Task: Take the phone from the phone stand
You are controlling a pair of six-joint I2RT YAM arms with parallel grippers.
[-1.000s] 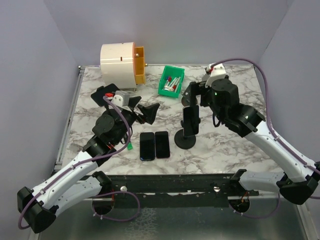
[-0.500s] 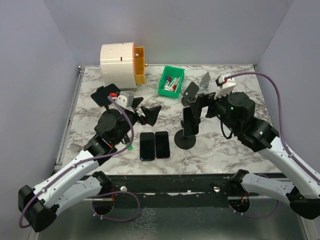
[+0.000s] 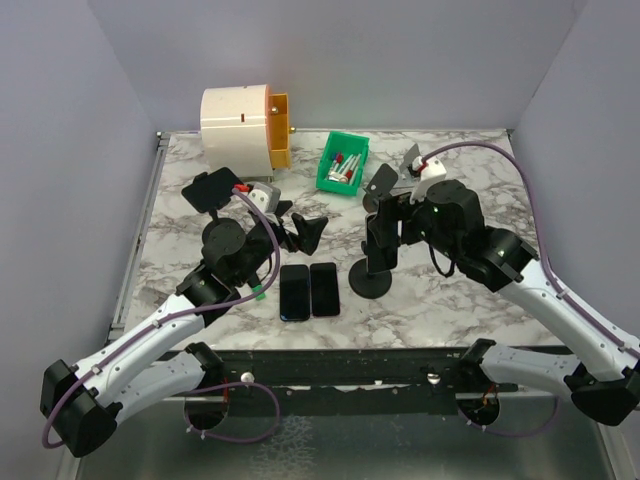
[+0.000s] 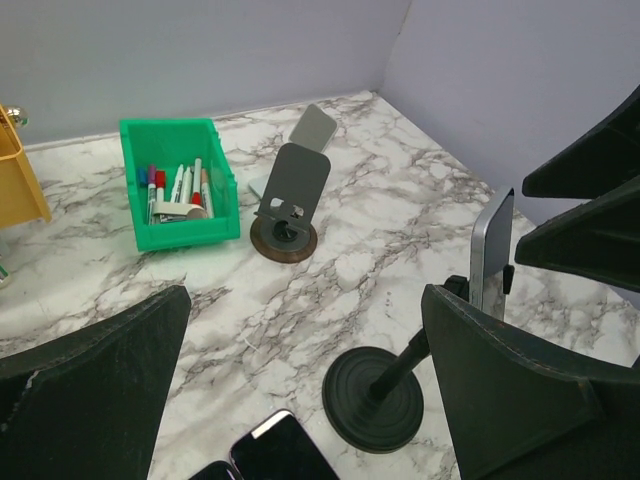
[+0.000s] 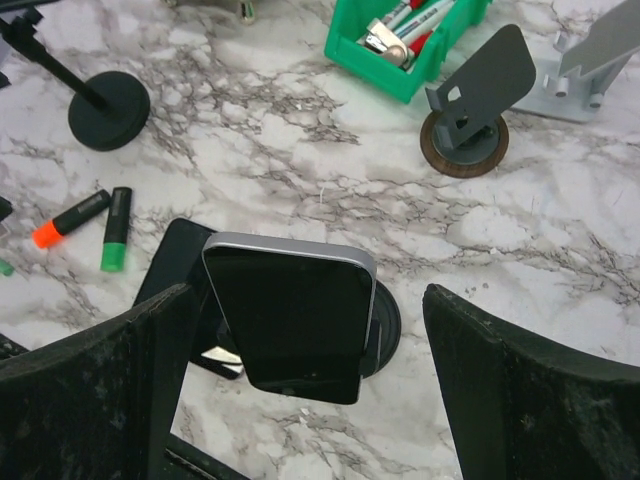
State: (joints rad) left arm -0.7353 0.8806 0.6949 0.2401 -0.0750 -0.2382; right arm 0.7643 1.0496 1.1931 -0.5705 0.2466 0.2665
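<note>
A dark phone with a silver rim stands upright in the black phone stand, mid-table. Seen from the left wrist it is edge-on above the stand's round base. My right gripper hovers open over the phone, one finger on each side with a gap at both. From above, that right gripper is at the phone's top. My left gripper is open and empty, left of the stand and pointing at it.
Two more phones lie flat left of the stand base. A green bin of pens, a grey stand on a brown disc, a silver stand, a white-and-orange container and another black stand sit behind. Markers lie loose.
My right gripper swung out to the right, then back left, and now sits over the phone. My left gripper edged right toward the stand. The phone has not moved.
</note>
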